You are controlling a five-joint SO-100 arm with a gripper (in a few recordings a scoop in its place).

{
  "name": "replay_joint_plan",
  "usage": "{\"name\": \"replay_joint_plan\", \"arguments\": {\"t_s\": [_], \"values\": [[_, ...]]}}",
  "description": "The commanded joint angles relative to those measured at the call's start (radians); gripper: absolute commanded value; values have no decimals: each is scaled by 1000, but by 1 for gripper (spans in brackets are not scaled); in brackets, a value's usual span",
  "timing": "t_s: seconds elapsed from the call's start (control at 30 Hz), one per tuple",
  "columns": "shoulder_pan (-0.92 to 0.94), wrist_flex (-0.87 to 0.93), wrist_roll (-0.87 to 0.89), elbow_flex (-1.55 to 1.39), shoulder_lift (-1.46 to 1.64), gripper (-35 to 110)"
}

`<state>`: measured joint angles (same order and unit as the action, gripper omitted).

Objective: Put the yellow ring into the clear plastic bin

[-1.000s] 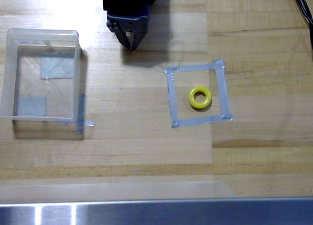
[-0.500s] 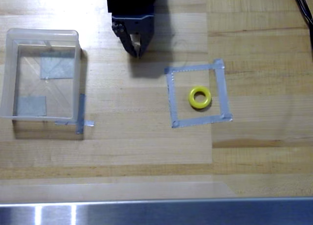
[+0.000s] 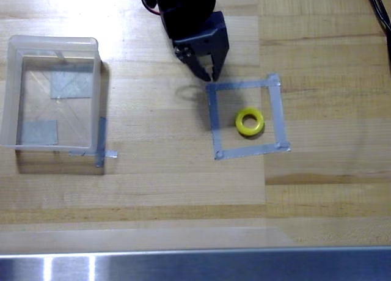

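Overhead view, the things on the wood from largest to smallest:

- Worktop [image 3: 317, 195]: pale wooden boards run across the scene, with a metal strip [image 3: 195, 266] along the lower edge. No brand, label or writing can be read anywhere.
- Bin [image 3: 9, 91]: clear, square, with frosted rounded walls, it stands at the left and holds nothing. Grey tape patches show through its bottom. It is well apart from the ring.
- Arm [image 3: 183, 12]: dark, it reaches in from the top edge toward the middle.
- Tape square [image 3: 276, 113]: a flat grey outline stuck to the wood, right of centre.
- Tool [image 3: 207, 75]: its fingers are parted by a narrow gap and grasp nothing. The tips sit just above the tape square's upper-left corner, near the ring but not touching it. Its height over the wood cannot be told.
- Ring [image 3: 249, 121]: bright yellow, thick-walled, with a small hole, it lies flat inside the tape square, slightly right of its middle.
- Handling, as a judgement: the ring looks light and stiff, with a smooth rounded surface that could slip from a shallow pinch. The likeliest hold is across the whole ring from above, or with one finger through the hole and one outside on the wall.
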<state>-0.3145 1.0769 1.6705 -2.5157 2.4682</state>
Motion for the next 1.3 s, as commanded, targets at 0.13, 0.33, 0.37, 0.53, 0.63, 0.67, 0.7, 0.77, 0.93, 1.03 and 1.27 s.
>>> {"name": "replay_joint_plan", "arguments": {"t_s": [0.13, 0.33, 0.37, 0.53, 0.63, 0.67, 0.7, 0.77, 0.93, 1.03, 1.27], "values": [[-109, 3, 31, 572, -591, 2], [-144, 3, 86, 712, -718, 2], [-146, 3, 97, 712, -727, 3], [-166, -8, 123, 686, -756, 13], [-175, -11, 123, 661, -772, 20], [-175, -11, 123, 652, -778, 22], [-175, -12, 123, 641, -784, 23], [-175, -12, 123, 621, -792, 25], [-163, -14, 123, 603, -836, 25], [-155, -14, 123, 609, -868, 25], [-138, -49, 123, 601, -914, 26]]}}
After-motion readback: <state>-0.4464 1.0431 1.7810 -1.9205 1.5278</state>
